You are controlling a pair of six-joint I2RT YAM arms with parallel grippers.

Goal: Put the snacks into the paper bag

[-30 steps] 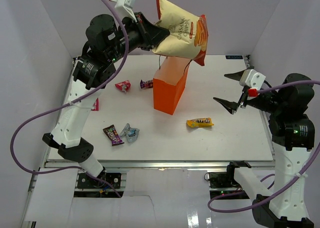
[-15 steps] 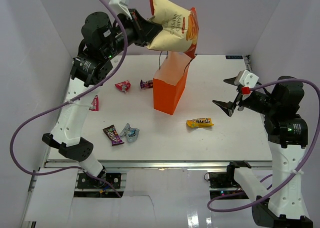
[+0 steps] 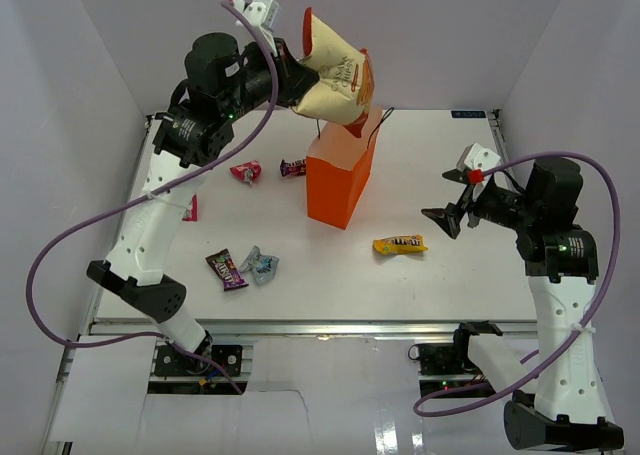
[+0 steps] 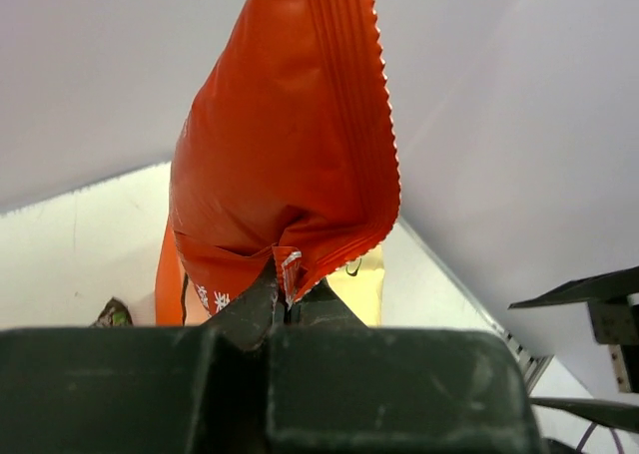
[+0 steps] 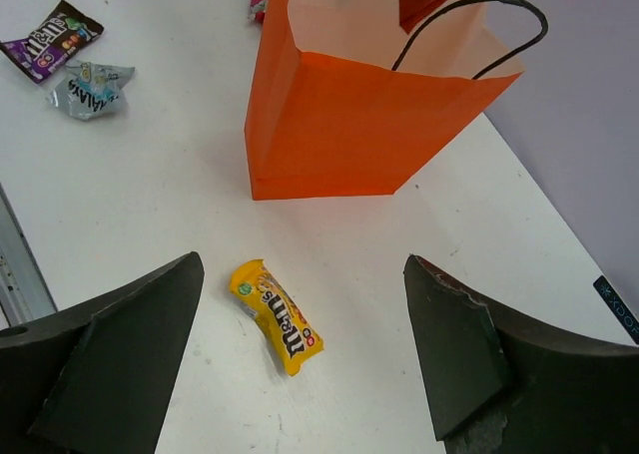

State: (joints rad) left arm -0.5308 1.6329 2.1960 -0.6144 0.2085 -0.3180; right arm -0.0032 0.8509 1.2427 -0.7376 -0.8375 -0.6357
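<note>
My left gripper (image 3: 296,75) is shut on the lower edge of the red-and-cream chip bag (image 3: 336,73), which hangs just above the open top of the orange paper bag (image 3: 338,183). In the left wrist view the chip bag (image 4: 285,155) rises from the shut jaws, with the paper bag's pale inside (image 4: 365,284) behind it. My right gripper (image 3: 441,195) is open above the table, over a yellow packet (image 5: 277,315) lying right of the paper bag (image 5: 339,140). A purple-brown packet (image 3: 227,269) and a clear-blue packet (image 3: 262,264) lie at the front left.
A pink-red packet (image 3: 246,171) and a small dark packet (image 3: 292,167) lie left of the paper bag. Another pink packet (image 3: 190,208) lies by the left arm. The bag's black cord handle (image 5: 469,35) arches over its opening. Grey walls close in three sides.
The left arm has swung the chip bag left and lower, bringing it over the paper bag's opening. The right gripper has moved left and turned down over the yellow packet, still open.
</note>
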